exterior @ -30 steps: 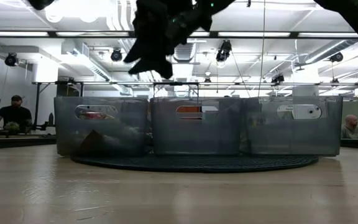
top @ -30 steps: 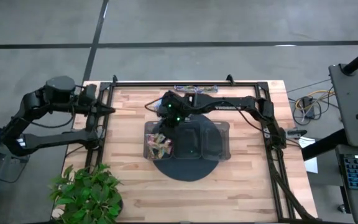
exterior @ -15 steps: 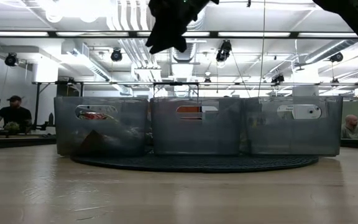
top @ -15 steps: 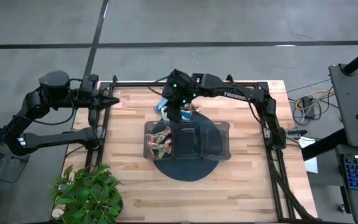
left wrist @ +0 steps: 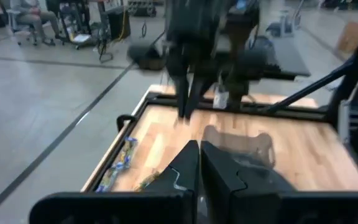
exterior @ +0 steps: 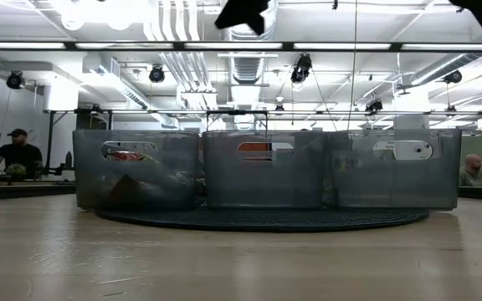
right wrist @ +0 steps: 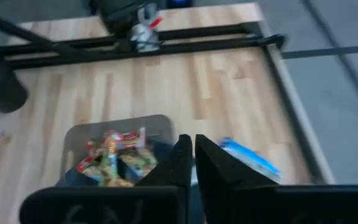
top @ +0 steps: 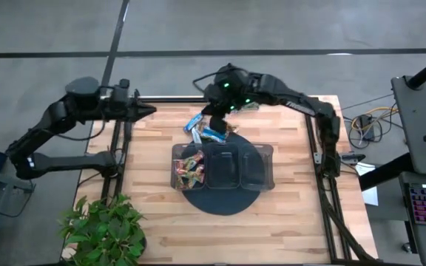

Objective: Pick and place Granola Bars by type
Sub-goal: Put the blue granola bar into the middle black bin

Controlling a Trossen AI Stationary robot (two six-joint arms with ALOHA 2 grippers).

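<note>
Above the desk's (top: 287, 214) far edge, the right gripper (top: 217, 118) is seen closed and empty over loose blue bars (top: 207, 131); the left gripper (left wrist: 199, 163) is closed too.

table (top: 287, 214): pale wood | tray (exterior: 266, 171): translucent plastic | Granola Bars (top: 188, 167): glossy foil

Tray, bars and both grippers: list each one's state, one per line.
Tray: upright on the dark round mat, left compartment filled, middle and right ones look empty.
Reddish-orange bars: piled in the left compartment.
Blue bars: loose on the table behind the tray.
Right gripper: shut, nothing held, above the blue bars.
Left gripper: shut, at the table's left rear.
</note>
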